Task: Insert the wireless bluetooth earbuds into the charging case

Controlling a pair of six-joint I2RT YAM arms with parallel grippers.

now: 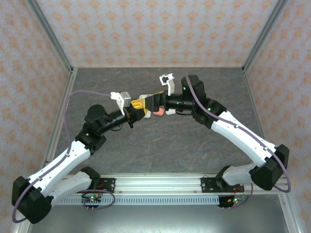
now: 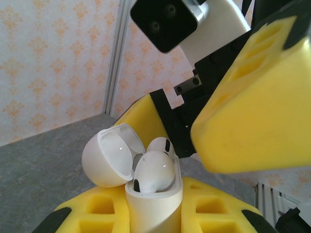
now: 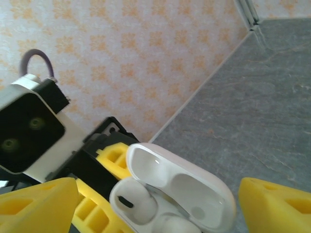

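My left gripper (image 1: 139, 105) is clenched on the charging case (image 2: 154, 208). I grasp its lower body between my yellow pads (image 2: 92, 211), so the mouth points up and nothing of mine blocks it. I hold the case in the air above the table (image 1: 194, 145), where my other arm can reach it head-on.

The lid (image 2: 109, 156) is swung fully back on its hinge, leaving the wells open. Both wells are filled: two white earbuds (image 2: 154, 174) sit in the case with their rounded heads showing above the rim. The one farther from the lid looks to me as if it rides a little high, though I cannot tell whether it is fully seated.

My right gripper (image 1: 152, 103) faces the case from the opposite side, released and spread wide. One yellow finger (image 3: 277, 206) stands off each side of the case; neither touches it, and I carry nothing there. That wide stance keeps me clear of the lid.

Just below the case, a small salmon-pink thing (image 1: 158, 112) lies on the table, too small to tell whether it is an earbud.

For this case I judge the insertion nearly done. What remains is a light press and closing the lid, and a hard push could twist the case in my left grip.
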